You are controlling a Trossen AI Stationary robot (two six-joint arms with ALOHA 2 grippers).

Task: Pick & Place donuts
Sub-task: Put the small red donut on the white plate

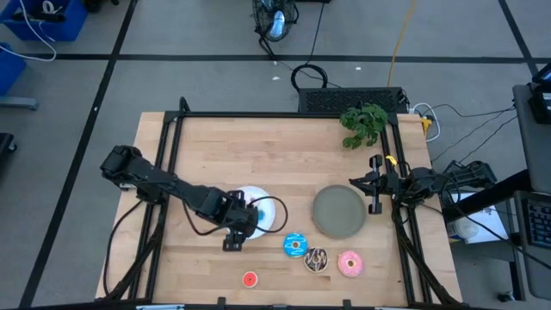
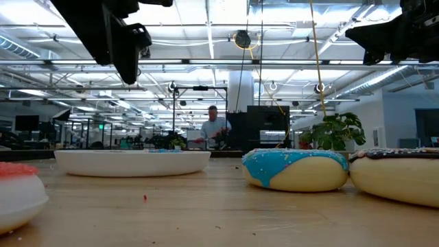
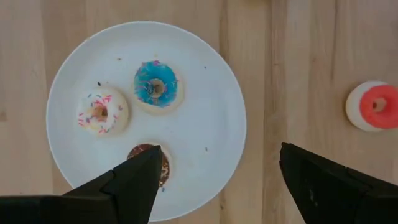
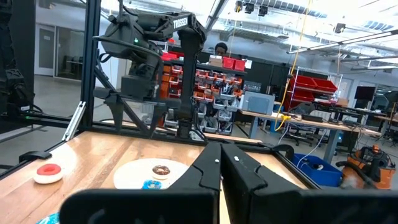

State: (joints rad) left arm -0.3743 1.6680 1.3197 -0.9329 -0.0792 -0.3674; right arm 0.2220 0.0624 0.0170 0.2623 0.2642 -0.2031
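My left gripper [image 3: 217, 171] hangs open above the near rim of the white plate [image 1: 263, 200], touching nothing. On the plate lie a small white-pink donut [image 3: 99, 113], a small blue donut [image 3: 155, 85] and a small brown donut [image 3: 149, 163] that one finger partly hides. The small red donut [image 3: 373, 106] rests flat on the table near the front edge [image 1: 250, 278]. The large blue [image 1: 295, 244], chocolate sprinkled [image 1: 316, 259] and pink [image 1: 350, 263] donuts lie in a row on the table. My right gripper [image 1: 376, 185] waits shut at the table's right edge.
A grey plate [image 1: 338, 211] sits right of the white one, with nothing on it. A green plant [image 1: 363, 123] stands at the far right corner. A black frame rail [image 1: 284, 114] runs round the table. A person [image 2: 212, 127] shows far behind in the room.
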